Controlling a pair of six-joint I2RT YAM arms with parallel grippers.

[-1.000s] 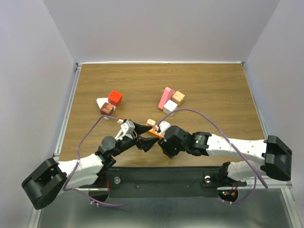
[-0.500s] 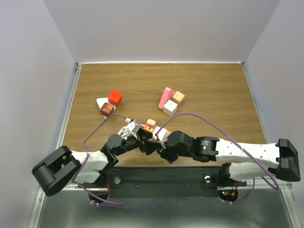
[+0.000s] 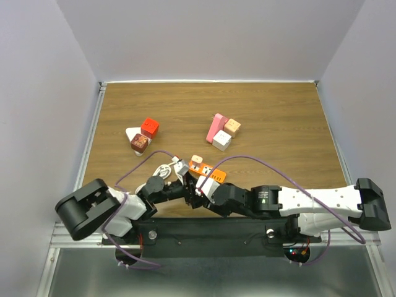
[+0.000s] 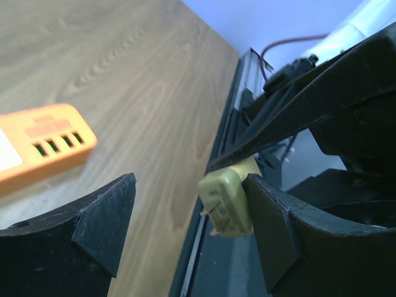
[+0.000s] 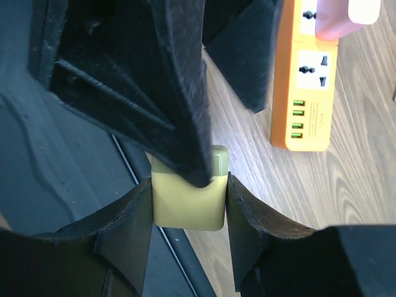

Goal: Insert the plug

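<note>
A yellow-green plug (image 5: 185, 201) is clamped between my right gripper's (image 5: 189, 193) fingers, above the table's near edge. In the left wrist view the plug (image 4: 226, 201) shows its two prongs and rests against my left gripper's right finger (image 4: 278, 229). My left gripper (image 4: 189, 195) is wide open around it. The orange power strip (image 3: 207, 169) lies flat on the table just beyond both grippers. It also shows in the left wrist view (image 4: 43, 145) and in the right wrist view (image 5: 306, 80), with a pink plug (image 5: 346, 15) in its far socket.
A red block (image 3: 150, 127) and a white adaptor with a dark red cube (image 3: 137, 140) sit at the left. A pink, white and tan cluster of adaptors (image 3: 221, 131) sits in the middle. A white charger with cable (image 3: 167, 168) lies by the left gripper. The black base rail (image 3: 204, 232) runs along the near edge.
The left gripper has drawn back toward the near edge, off the power strip, which now lies mostly uncovered. The right gripper has kept hold of the plug.
</note>
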